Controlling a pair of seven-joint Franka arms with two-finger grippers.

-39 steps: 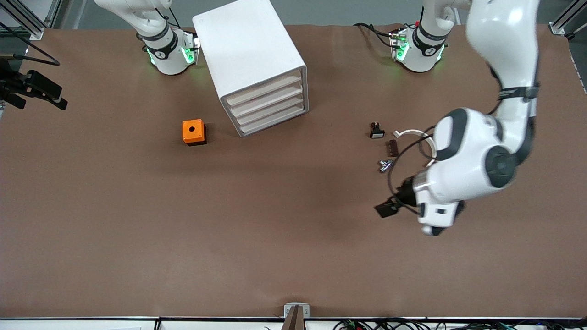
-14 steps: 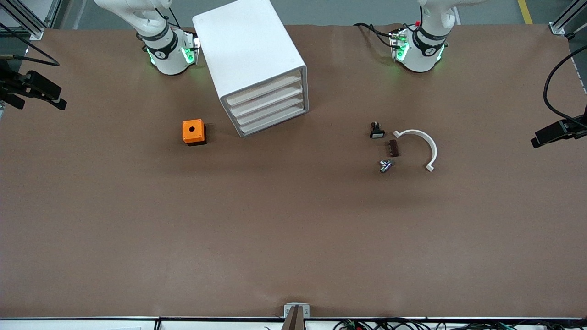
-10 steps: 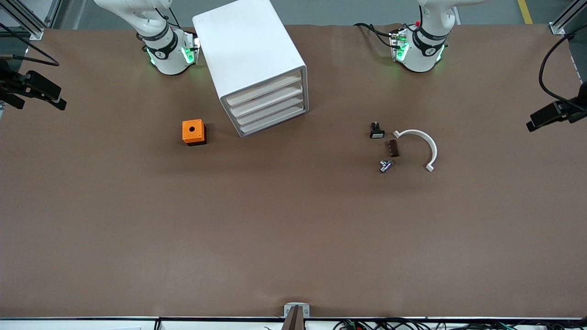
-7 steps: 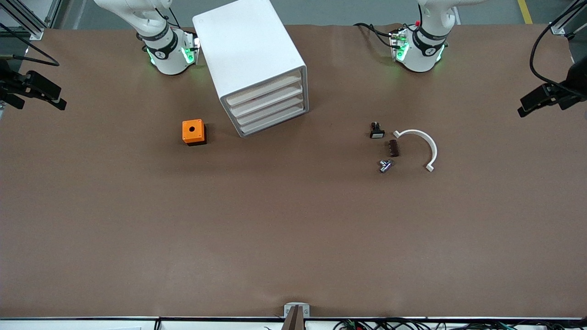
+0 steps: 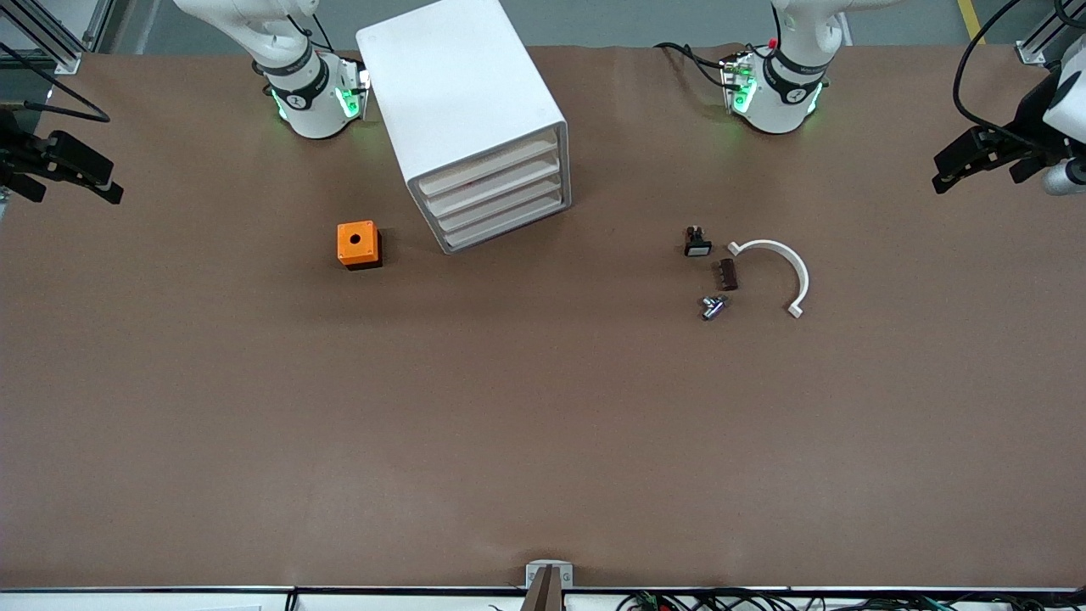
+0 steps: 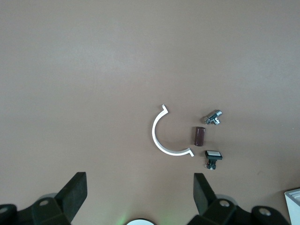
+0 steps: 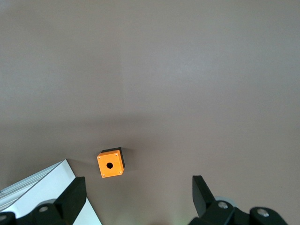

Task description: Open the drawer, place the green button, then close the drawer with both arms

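Note:
The white cabinet [image 5: 458,85] stands near the right arm's base. Its four drawers [image 5: 501,212] are all pushed in. No green-capped button shows in any view. My left gripper [image 5: 954,165] hangs open and empty, high over the left arm's end of the table. In the left wrist view it [image 6: 139,197] looks down on the small parts from well above. My right gripper [image 5: 97,174] waits open and empty over the right arm's end of the table. In the right wrist view it [image 7: 138,194] is high over the orange box [image 7: 111,163] and a corner of the cabinet [image 7: 42,192].
An orange box [image 5: 358,244] with a round hole sits beside the cabinet. Toward the left arm's end lie a black switch with a white face [image 5: 697,243], a brown part [image 5: 727,274], a silver metal part [image 5: 713,306] and a white arc [image 5: 785,267].
The left arm has drawn away from over the small parts to the table's end, and its gripper has since drifted toward the bases. The right arm has not moved.

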